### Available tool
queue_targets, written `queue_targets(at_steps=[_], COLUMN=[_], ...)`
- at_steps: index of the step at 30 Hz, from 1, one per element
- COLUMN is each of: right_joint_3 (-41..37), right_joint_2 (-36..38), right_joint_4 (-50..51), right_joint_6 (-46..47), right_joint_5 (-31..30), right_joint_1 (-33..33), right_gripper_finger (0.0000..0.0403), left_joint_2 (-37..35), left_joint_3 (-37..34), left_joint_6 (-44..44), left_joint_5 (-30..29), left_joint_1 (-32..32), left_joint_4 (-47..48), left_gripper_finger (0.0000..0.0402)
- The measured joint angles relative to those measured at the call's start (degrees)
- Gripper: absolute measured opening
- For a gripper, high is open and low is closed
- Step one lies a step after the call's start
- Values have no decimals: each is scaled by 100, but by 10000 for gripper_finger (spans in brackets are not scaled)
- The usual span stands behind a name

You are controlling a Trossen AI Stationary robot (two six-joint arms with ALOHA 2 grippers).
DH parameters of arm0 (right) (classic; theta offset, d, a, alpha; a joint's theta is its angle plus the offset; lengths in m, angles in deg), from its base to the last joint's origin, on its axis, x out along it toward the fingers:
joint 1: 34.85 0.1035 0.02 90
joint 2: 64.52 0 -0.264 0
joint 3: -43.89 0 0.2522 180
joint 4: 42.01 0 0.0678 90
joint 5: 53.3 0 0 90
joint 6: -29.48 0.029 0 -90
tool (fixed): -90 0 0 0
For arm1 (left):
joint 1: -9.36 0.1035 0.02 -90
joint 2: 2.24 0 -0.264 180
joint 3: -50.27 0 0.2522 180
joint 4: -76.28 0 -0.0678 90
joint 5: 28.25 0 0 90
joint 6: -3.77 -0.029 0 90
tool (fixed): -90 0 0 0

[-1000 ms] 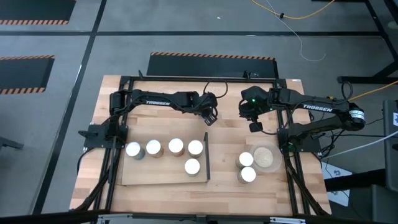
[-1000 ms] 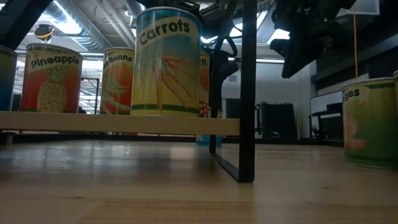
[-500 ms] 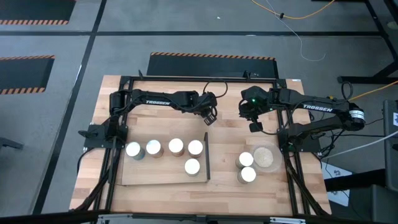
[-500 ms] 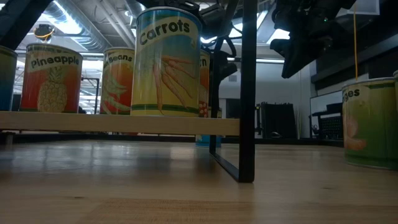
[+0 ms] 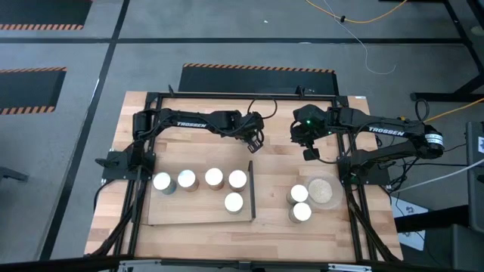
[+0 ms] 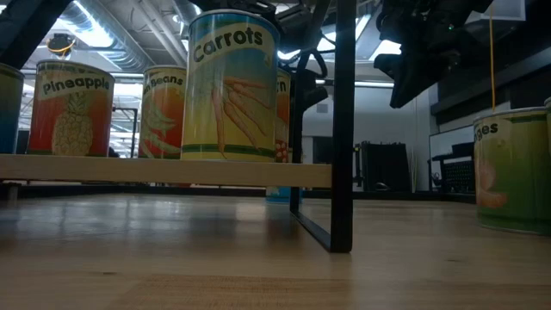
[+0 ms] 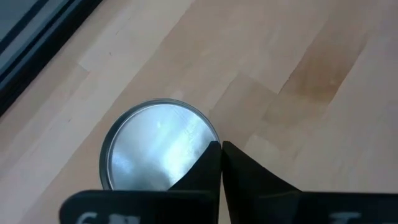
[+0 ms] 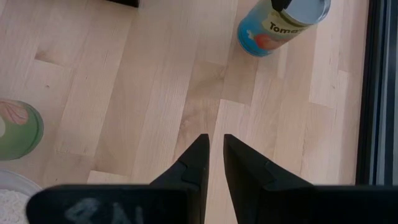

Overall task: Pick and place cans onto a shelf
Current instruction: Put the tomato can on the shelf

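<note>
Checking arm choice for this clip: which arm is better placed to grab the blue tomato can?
Left. The left gripper hangs over the edge of the tomato can, with its fingers together. The right gripper is farther off, over bare tabletop.

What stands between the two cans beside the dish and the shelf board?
The shelf's thin black upright frame stands at the short end facing those two cans. Just behind the frame, on the board, sits another can. Otherwise only bare tabletop lies between them.
</note>
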Motion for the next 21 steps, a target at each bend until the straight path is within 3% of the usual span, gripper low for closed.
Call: queue_targets(at_steps=[21], right_joint_3=[0], right_joint_2=[0], right_joint_4=[-2], right_joint_6=[-9], right_joint_5=[0], right_joint_1=[0], right_gripper_finger=[53], left_joint_2=[-180], left_joint_3=[-12], left_joint_6=[-310], left_joint_5=[346], left_joint_1=[-239], left_joint_4=[95], left_gripper_finger=[0])
